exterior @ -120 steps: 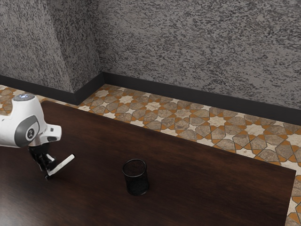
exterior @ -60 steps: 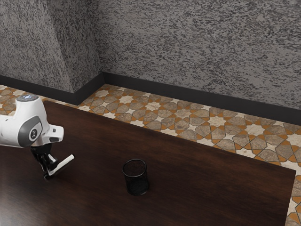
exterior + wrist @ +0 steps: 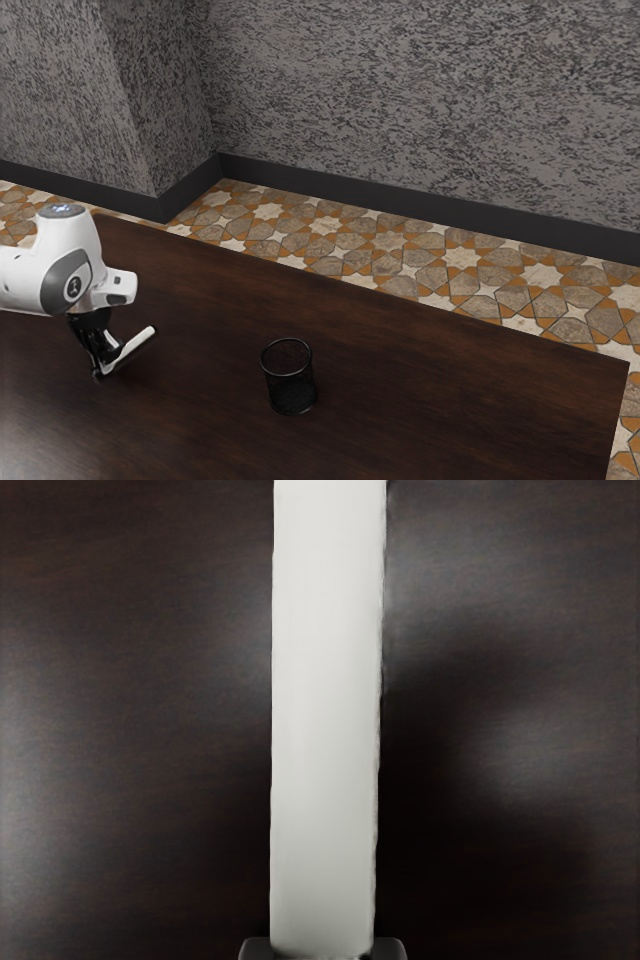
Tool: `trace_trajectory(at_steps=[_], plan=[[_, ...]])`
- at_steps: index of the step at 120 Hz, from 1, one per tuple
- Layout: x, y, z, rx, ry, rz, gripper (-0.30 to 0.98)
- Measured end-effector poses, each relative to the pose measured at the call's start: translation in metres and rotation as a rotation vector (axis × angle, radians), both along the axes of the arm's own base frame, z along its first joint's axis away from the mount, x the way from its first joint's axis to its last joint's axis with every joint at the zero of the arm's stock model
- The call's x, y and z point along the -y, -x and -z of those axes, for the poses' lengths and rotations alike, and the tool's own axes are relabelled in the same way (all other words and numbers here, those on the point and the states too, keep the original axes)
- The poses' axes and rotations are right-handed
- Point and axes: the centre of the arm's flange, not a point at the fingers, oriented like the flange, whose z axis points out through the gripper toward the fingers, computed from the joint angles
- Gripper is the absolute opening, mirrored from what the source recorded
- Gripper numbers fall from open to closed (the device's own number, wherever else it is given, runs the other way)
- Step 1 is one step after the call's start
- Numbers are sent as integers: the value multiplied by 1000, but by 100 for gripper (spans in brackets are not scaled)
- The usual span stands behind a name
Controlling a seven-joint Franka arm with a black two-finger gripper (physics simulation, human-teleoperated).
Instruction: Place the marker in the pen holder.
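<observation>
In the exterior view my black gripper (image 3: pixel 101 369) is low over the table at the left, shut on the white marker (image 3: pixel 136 343). The marker slants up from the fingers toward the exterior view's right. In the wrist view the marker (image 3: pixel 325 720) is a broad white bar, with the gripper (image 3: pixel 323 949) holding its near end from both sides. The black mesh pen holder (image 3: pixel 290 378) stands upright on the table, a distance to the exterior view's right of the marker.
The dark wooden table (image 3: pixel 440 400) extends past the pen holder to its corner at the exterior view's right. Beyond its far edge lie a patterned tile floor (image 3: pixel 385 243) and a grey wall (image 3: pixel 420 110).
The arm's wrist has shifted slightly toward the exterior view's right. The marker is still in my gripper and has barely moved. The pen holder stands where it was.
</observation>
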Motion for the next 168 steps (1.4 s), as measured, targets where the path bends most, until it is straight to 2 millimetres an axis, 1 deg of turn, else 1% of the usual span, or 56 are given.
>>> trace_trajectory(at_steps=[18, 36, 45, 52, 71, 79, 85, 91, 101, 122, 138, 149, 168], plan=[[3, -3, -3, 7, -5, 7, -5], [8, -6, -8, 19, -7, 11, -7], [13, -14, -21, 31, -7, 20, -8], [23, -21, -35, 48, -3, 38, -8], [59, -38, -71, 93, 11, 103, -9], [77, -41, -103, 144, 25, 136, -9], [90, -41, -121, 170, 35, 159, -9], [106, -40, -139, 191, 46, 188, -9], [142, -39, -158, 202, 57, 255, -9], [212, -27, -178, 171, 52, 374, -9], [256, -17, -182, 139, 43, 436, -9], [275, -15, -186, 133, 44, 452, -9], [294, -26, -195, 140, 43, 458, -9]])
